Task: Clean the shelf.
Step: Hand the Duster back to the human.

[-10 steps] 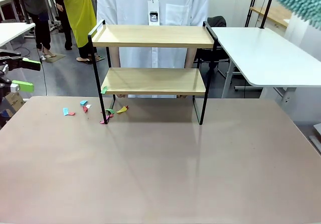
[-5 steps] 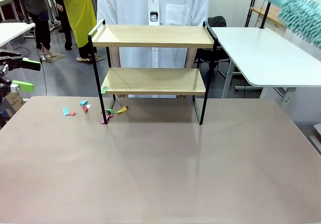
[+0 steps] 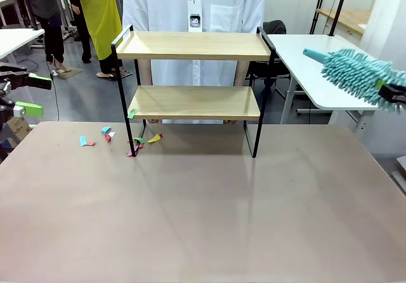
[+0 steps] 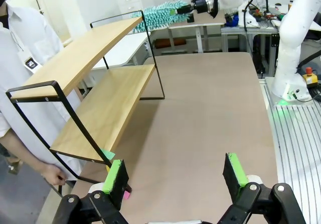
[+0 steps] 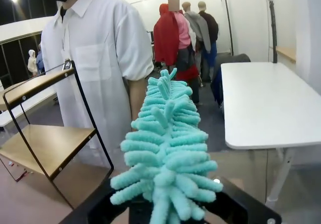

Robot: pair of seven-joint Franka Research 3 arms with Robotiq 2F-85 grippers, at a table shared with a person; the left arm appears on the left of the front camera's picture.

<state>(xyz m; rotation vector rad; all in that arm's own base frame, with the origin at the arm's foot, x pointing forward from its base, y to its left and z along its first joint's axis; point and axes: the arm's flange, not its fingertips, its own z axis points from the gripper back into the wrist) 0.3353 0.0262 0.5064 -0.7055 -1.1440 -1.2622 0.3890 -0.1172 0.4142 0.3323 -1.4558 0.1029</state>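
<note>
Left black claw with green pads (image 4: 175, 176) spread wide, empty; right black claw (image 3: 394, 94) clamped on fluffy teal duster (image 3: 355, 73), raised.

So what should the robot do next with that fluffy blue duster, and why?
Probably let go of the duster, so it can be taken by the handle. The right end effector holds it out to the right of the shelf, its tip aimed toward the shelf but well short of the black side rail. A green paper scrap clings to the lower board's left corner, so wiping seems worthwhile.
</note>
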